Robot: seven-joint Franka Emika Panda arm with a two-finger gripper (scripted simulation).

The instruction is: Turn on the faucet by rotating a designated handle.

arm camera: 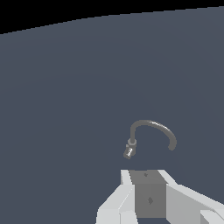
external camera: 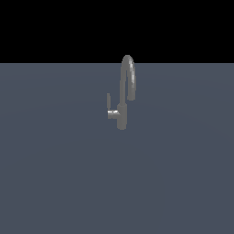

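Note:
The faucet [external camera: 121, 116] is a small grey metallic tap standing on the flat grey-blue floor [external camera: 55, 173]. Its arched gooseneck spout [external camera: 129, 73] rises from a short vertical post. The handle [external camera: 109, 102] is a thin flat lever, pointing up from a short stub on the post's side toward the exterior view's left. In the wrist view the faucet [arm camera: 151, 126] lies ahead of my gripper [arm camera: 146, 176], apart from it, and the handle end [arm camera: 128, 152] is nearest. My white fingers [arm camera: 126, 178] stand apart with nothing between them. The arm is out of the exterior view.
The grey-blue floor [arm camera: 65, 109] runs flat to a black background at its far edge. Nothing else is in view.

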